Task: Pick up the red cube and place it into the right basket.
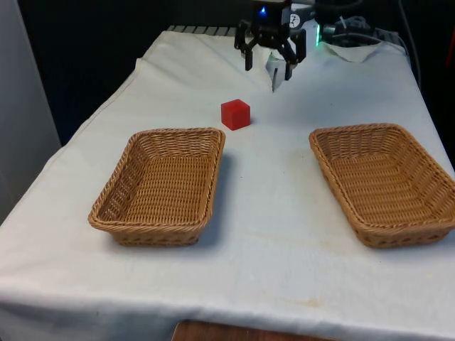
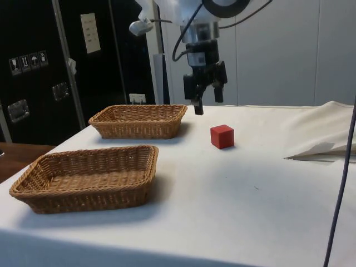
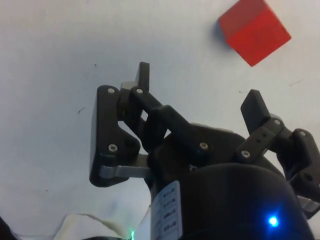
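A red cube (image 1: 235, 114) rests on the white cloth between the two wicker baskets, toward the far side of the table; it also appears in the side view (image 2: 222, 136) and the wrist view (image 3: 254, 31). My black gripper (image 1: 268, 69) hangs open above the cloth, a little behind the cube and toward the front view's right, with nothing between its fingers (image 3: 143, 75). In the side view the gripper (image 2: 206, 104) hovers above and in front of the cube. The right basket (image 1: 384, 181) lies empty at the front view's right.
The other wicker basket (image 1: 162, 186) sits at the front view's left, also empty. Rumpled cloth and cables (image 1: 355, 39) lie at the far right corner. The table's near edge (image 1: 234, 320) runs across the front.
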{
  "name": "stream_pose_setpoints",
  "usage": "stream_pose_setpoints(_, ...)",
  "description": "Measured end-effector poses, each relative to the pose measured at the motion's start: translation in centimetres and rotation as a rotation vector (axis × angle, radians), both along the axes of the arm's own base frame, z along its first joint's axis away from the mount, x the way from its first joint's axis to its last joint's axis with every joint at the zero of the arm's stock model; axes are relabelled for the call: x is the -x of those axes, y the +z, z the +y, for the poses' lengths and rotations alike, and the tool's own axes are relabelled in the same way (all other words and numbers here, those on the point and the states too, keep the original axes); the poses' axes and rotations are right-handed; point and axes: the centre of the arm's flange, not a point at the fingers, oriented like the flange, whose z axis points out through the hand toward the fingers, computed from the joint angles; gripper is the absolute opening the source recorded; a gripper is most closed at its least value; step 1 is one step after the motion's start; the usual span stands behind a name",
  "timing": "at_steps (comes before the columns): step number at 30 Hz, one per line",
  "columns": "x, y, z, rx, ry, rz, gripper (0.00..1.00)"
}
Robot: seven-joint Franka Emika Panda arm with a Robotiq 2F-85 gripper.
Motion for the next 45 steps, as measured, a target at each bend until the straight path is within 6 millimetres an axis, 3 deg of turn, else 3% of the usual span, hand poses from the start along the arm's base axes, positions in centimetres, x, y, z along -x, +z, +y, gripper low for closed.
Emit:
stream_pose_setpoints(14, 0.4, -4.2, -2.5, 0.034, -0.075, -0.019, 1.0)
stream_pose_setpoints(29, 0.4, -7.9, -2.8, 0.076, -0.172, -0.034, 1.0)
stream_pose_setpoints(39, 0.2, -7.8, -3.2, 0.078, -0.18, -0.045, 1.0)
stream_pose_setpoints(45, 0.5, -6.5, -4.5, 0.071, -0.192, -0.057, 1.0)
